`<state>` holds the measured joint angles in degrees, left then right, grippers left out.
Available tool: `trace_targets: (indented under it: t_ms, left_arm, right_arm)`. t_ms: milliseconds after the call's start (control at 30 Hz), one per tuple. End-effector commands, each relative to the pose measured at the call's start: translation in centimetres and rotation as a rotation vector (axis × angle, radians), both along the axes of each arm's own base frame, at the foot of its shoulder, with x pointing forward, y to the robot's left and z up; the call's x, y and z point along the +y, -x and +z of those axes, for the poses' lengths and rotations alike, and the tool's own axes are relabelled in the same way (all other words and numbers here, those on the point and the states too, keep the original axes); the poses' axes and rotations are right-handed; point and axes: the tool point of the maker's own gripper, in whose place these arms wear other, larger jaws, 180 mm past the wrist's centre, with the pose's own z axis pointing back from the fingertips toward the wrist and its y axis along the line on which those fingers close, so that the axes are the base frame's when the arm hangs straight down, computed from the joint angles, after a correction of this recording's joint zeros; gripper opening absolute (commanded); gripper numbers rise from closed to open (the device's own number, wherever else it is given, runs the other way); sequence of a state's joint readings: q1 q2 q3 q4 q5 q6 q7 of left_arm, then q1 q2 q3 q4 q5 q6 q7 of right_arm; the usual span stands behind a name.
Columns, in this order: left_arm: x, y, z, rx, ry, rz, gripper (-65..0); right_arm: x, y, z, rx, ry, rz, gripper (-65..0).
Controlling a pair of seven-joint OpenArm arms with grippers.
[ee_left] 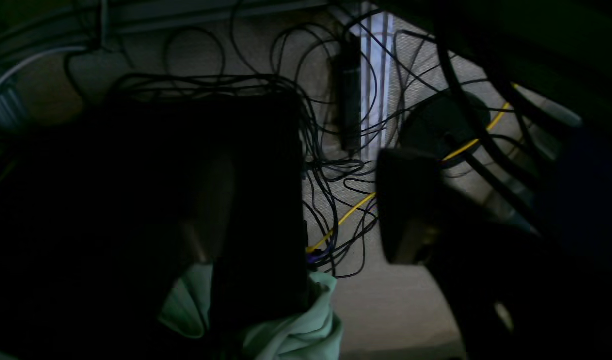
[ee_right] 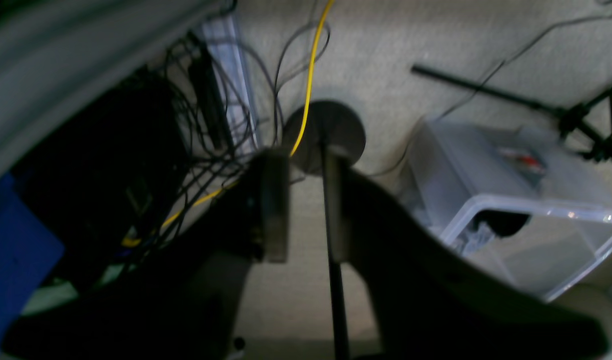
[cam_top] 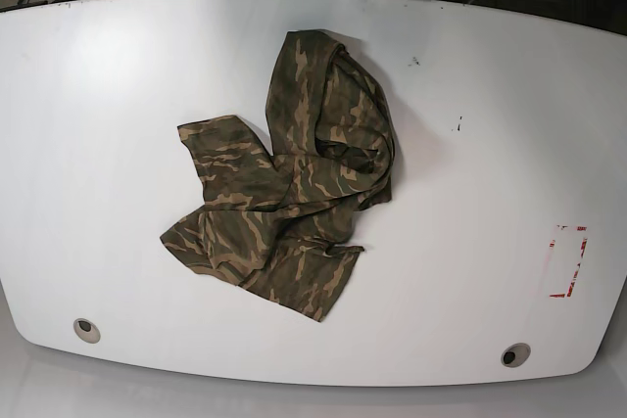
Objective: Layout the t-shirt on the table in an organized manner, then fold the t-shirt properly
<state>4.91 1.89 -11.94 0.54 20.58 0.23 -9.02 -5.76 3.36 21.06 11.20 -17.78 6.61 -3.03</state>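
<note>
Crumpled t-shirt [cam_top: 289, 193] on table [cam_top: 98, 124]

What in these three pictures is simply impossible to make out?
- Base view: both arms lie mostly outside the frame; only small parts of them show at the top edge.
- T-shirt: crumpled, so its own folds hide the sleeves and collar.
- Left wrist view: too dark; the left gripper is a black shape.
- Right wrist view: blurred; the right gripper looks slightly parted.
</note>
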Motion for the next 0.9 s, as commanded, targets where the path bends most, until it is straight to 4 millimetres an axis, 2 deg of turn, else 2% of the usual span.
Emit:
trace_targets:
  t_ms: [0,100,267,500,633,867]
  left_arm:
    - [0.4,-0.2,0.0,-0.012,-0.009,0.001,-22.4]
    - [0.6,-1.8,0.0,-0.057,-0.018,0.002,-25.7]
    - [1.3,-2.1,0.3,-0.099,-0.033,0.0,-27.4]
    - [2.1,-1.5,0.9,-0.176,-0.047,-0.006,-27.2]
    - [2.3,-1.2,1.2,-0.203,-0.05,-0.008,-27.1]
    - [3.1,0.7,2.1,-0.227,-0.07,-0.018,-27.1]
  right_arm:
    - [-0.2,0.6,0.0,0.006,0.004,0.001,-41.9]
    - [-0.4,1.3,0.1,-0.013,0.008,0.002,-41.3]
    - [-0.5,2.2,0.2,-0.027,0.012,0.002,-41.2]
    - [-1.8,2.8,0.8,-0.099,0.049,0.017,-40.8]
    - [-1.8,2.9,1.3,-0.131,0.061,0.024,-40.7]
    - [-2.6,3.9,2.6,-0.171,0.092,0.038,-40.7]
